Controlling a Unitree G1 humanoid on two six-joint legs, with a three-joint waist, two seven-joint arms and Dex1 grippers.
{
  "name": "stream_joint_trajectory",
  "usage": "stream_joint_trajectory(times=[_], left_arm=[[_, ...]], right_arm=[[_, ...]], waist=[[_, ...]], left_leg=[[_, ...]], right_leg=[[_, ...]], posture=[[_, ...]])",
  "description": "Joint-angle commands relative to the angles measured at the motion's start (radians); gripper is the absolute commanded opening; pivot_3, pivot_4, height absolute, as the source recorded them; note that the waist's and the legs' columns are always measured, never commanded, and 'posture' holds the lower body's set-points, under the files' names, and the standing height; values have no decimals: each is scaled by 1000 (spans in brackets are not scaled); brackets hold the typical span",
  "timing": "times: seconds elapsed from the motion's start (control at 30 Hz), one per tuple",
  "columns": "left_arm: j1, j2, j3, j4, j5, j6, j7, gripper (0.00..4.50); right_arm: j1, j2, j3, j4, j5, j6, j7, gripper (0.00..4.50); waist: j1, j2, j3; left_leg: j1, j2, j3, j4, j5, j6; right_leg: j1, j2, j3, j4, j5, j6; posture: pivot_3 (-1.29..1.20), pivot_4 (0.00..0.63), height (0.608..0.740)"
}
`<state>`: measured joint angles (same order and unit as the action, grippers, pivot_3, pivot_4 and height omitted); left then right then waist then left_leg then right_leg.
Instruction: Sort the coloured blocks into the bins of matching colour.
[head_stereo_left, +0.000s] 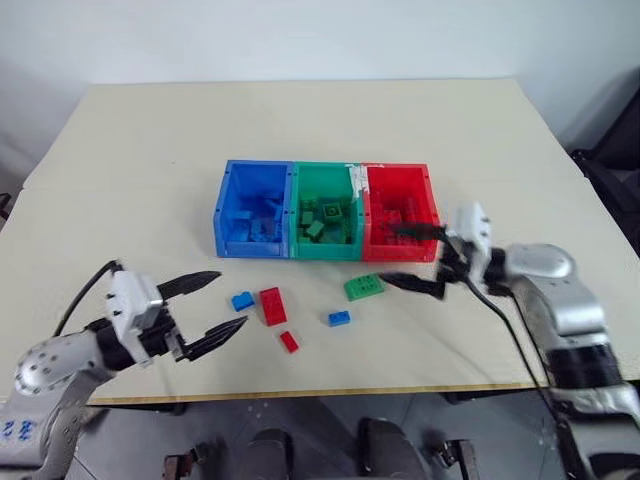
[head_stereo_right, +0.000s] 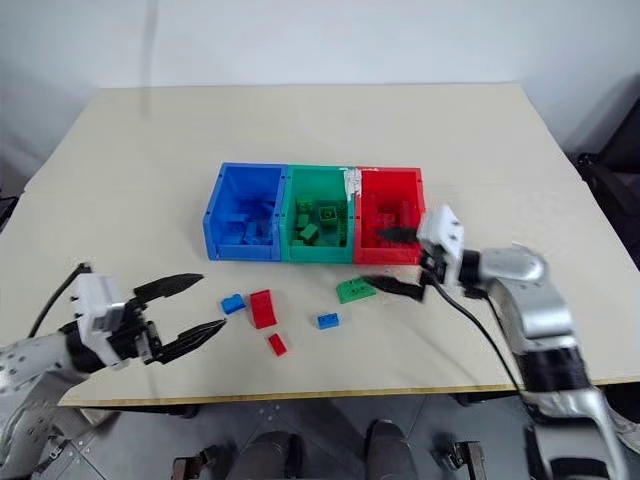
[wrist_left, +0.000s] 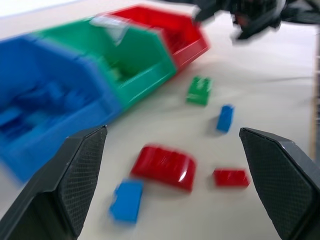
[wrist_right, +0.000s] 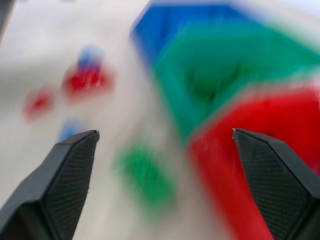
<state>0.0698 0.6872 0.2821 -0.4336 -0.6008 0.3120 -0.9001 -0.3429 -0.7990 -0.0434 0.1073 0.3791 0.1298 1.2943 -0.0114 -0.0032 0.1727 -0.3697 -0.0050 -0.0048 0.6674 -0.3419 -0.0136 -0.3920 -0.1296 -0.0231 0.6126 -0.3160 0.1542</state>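
Three joined bins stand mid-table: blue (head_stereo_left: 250, 248), green (head_stereo_left: 322, 252) and red (head_stereo_left: 432, 205), each holding blocks of its own colour. In front of them lie loose coloured blocks: a small blue one (head_stereo_left: 242, 300), a long red one (head_stereo_left: 272, 305), a small red one (head_stereo_left: 289, 341), another blue one (head_stereo_left: 339, 319) and a green one (head_stereo_left: 364, 286). My left gripper (head_stereo_left: 231, 299) hovers open and empty just left of the small blue and long red blocks. My right gripper (head_stereo_left: 386, 254) is open and empty at the red bin's front wall, right of the green block.
The table's front edge (head_stereo_left: 330, 390) runs just below the loose blocks. Bare tabletop (head_stereo_left: 300, 120) stretches behind the bins and to both sides. A dark object (head_stereo_left: 615, 170) stands off the table's right edge.
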Motion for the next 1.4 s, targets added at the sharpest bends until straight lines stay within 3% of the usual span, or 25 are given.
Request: stream_joint_trajectory(times=[0.03, 0.27, 0.4, 0.73, 1.2, 1.3, 1.4], left_arm=[[-38, 12, -50, 28, 32, -16, -27, 4500], [-61, 15, -71, 84, 62, -52, -62, 4500], [-15, 24, -21, 62, 49, -45, -58, 4500], [118, 21, 73, 8, 36, -45, -43, 4500], [160, 11, 70, -18, 10, -38, -56, 4500], [157, 15, 67, -21, 9, -36, -62, 4500], [155, 18, 74, -19, 7, -37, -65, 4500]], right_arm=[[16, -34, -17, 26, -19, -78, 51, 4448], [-31, 28, 73, 50, -70, -44, 17, 4448], [-100, 135, 153, 73, -124, -19, -51, 4448], [-170, 284, 255, 155, -223, -65, -136, 4448], [-238, 342, 296, 264, -226, -178, -49, 4448], [-260, 343, 308, 306, -240, -195, -23, 3898], [-271, 326, 299, 304, -226, -192, 1, 2942]], waist=[[-11, 0, 0], [-22, 0, 0], [-18, 0, 0], [-15, 0, 0], [-18, 0, 0], [-19, 0, 0], [-18, 0, 0]], left_leg=[[0, 0, 1, 0, 0, 0], [3, 4, 5, 0, 1, -3], [2, 4, 1, 1, 1, -3], [0, 1, -8, 1, 1, -2], [1, 1, -7, 1, 1, -2], [1, 2, -7, 0, 1, -2], [1, 2, -7, 1, 1, -2]], right_leg=[[0, 0, 1, 0, 0, 0], [-1, 2, 2, 1, 0, 1], [-2, 1, 2, 2, 0, 1], [-1, -1, 0, 1, 1, 1], [-2, 0, 0, 1, 0, 1], [-2, 0, 0, 1, 0, 1], [-2, 0, 0, 1, 0, 1]], posture=[[0, 150, 740], [0, 150, 740], [0, 150, 740], [0, 150, 740], [0, 150, 740], [0, 150, 740], [0, 150, 740]])
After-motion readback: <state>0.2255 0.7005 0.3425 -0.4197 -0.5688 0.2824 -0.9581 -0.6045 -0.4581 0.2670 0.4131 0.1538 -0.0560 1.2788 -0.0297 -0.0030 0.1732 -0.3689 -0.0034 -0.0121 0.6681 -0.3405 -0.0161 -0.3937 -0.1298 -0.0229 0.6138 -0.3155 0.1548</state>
